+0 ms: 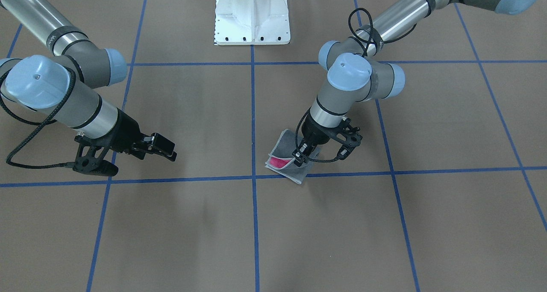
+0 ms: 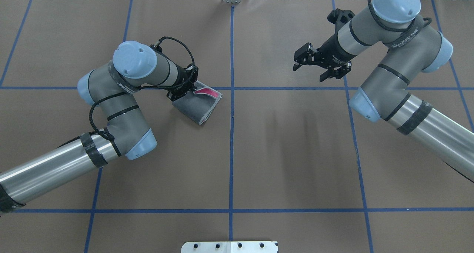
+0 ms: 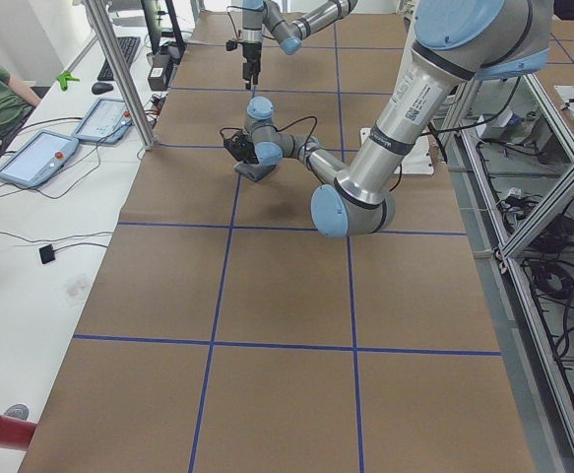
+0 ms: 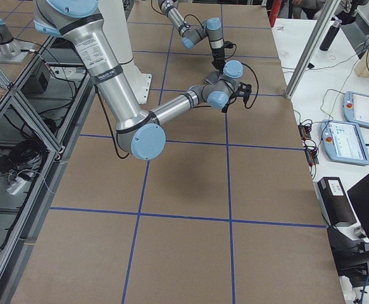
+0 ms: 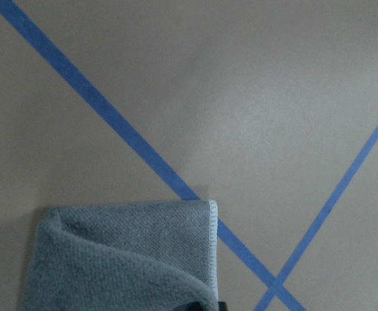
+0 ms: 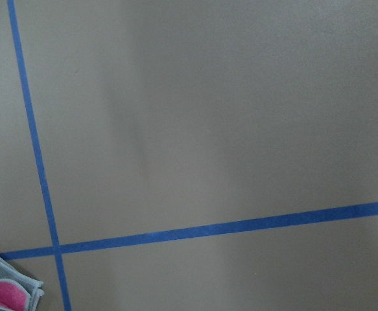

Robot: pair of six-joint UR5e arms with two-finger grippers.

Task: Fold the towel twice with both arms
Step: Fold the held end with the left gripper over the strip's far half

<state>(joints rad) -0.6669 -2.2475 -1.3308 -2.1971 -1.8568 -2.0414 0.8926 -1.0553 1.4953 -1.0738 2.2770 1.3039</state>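
The towel (image 2: pixel 198 105) lies folded on the brown table just left of the centre line, dark grey outside, with a strip of pink showing at its far edge. It also shows in the front view (image 1: pixel 287 163), in the left wrist view (image 5: pixel 120 259) and as a corner in the right wrist view (image 6: pixel 4 295). My left gripper (image 2: pixel 184 93) (image 1: pixel 300 156) is down on the towel's far-left edge, its fingers shut on the cloth. My right gripper (image 2: pixel 309 71) (image 1: pixel 167 148) is open and empty above the table, far to the right of the towel.
Blue tape lines (image 2: pixel 232 134) mark a grid on the brown table. The white bolted pedestal (image 1: pixel 252 16) stands at the robot's side. Tablets and a keyboard lie on the white side bench (image 3: pixel 40 158) beyond the table's far edge.
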